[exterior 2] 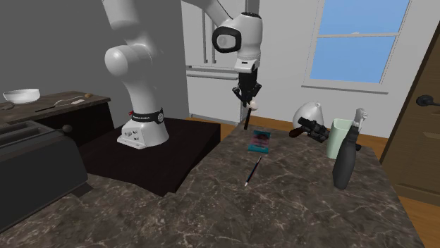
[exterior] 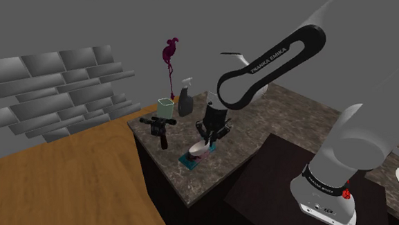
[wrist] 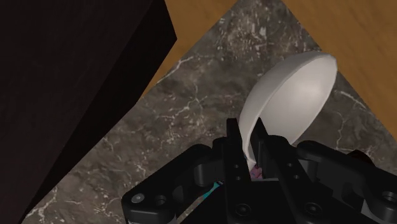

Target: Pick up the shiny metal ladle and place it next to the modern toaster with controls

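Reading the second exterior view from its left, we found a dark, boxy toaster (exterior 2: 32, 172), as we took it to be, with slots on top at the near end of the marbled counter (exterior 2: 296, 208). We could not make out its controls. Next came the arm's dark stand (exterior 2: 176, 151). Past it the gripper (exterior 2: 247, 95) hung above the counter, clamped on the ladle (wrist: 289, 95). In the wrist view its fingers (wrist: 234, 147) clasped the narrow end of the bowl's rim, with the rounded bowl jutting beyond them; it was drawn plain white rather than shiny. Below the ladle lay a teal pad (exterior 2: 260, 139), and nearer the camera a thin dark stick (exterior 2: 252, 171). Further right stood a black-handled tool (exterior 2: 310, 129), a pale green cup (exterior 2: 340, 136) and a dark spray bottle (exterior 2: 345, 160). So the ladle was aloft and well apart from the toaster. We judged it stiff and light but smooth and curved, so a pinch on the rim could slip or let it pivot under the handle's weight. The neck where handle meets bowl looked the surer hold. We did not think it fragile.
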Available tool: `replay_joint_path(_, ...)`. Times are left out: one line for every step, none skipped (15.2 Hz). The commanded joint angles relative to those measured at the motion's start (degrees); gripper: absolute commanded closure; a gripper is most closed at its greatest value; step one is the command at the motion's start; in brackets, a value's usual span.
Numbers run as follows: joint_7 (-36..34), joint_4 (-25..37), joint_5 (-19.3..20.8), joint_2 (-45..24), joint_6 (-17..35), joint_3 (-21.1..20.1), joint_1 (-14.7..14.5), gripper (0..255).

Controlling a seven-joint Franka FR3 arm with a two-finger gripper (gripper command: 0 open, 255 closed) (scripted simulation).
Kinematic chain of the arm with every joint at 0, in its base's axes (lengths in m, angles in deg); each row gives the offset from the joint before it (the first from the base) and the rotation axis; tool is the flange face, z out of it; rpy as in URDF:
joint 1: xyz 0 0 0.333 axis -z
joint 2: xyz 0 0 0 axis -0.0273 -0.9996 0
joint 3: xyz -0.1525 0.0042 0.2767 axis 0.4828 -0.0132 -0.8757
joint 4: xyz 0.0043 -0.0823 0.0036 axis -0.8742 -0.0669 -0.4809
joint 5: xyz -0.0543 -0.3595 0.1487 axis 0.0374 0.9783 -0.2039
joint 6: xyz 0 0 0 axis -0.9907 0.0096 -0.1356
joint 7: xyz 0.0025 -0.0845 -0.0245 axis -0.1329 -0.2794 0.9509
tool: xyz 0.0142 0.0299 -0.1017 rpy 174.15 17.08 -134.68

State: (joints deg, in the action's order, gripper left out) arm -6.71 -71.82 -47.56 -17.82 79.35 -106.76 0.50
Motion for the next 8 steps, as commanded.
replay_joint_path(-0.36, 0.36, 0.21, 1.7, -2.08, 0.22, 0.06, 255)
replay_joint_path(-0.54, 0.6, 0.33, 2.42, -3.03, 0.33, 0.09, 255)
replay_joint_path(-0.73, 0.86, 0.46, 3.12, -3.97, 0.43, 0.13, 255)
replay_joint_path(-0.91, 1.13, 0.58, 3.8, -4.92, 0.54, 0.16, 255)
replay_joint_path(-1.09, 1.42, 0.71, 4.47, -5.85, 0.65, 0.19, 255)
replay_joint_path(-1.28, 1.72, 0.84, 5.11, -6.79, 0.77, 0.22, 255)
replay_joint_path(-1.46, 2.03, 0.98, 5.74, -7.71, 0.88, 0.26, 255)
replay_joint_path(-1.63, 2.36, 1.11, 6.35, -8.64, 1.0, 0.29, 255)
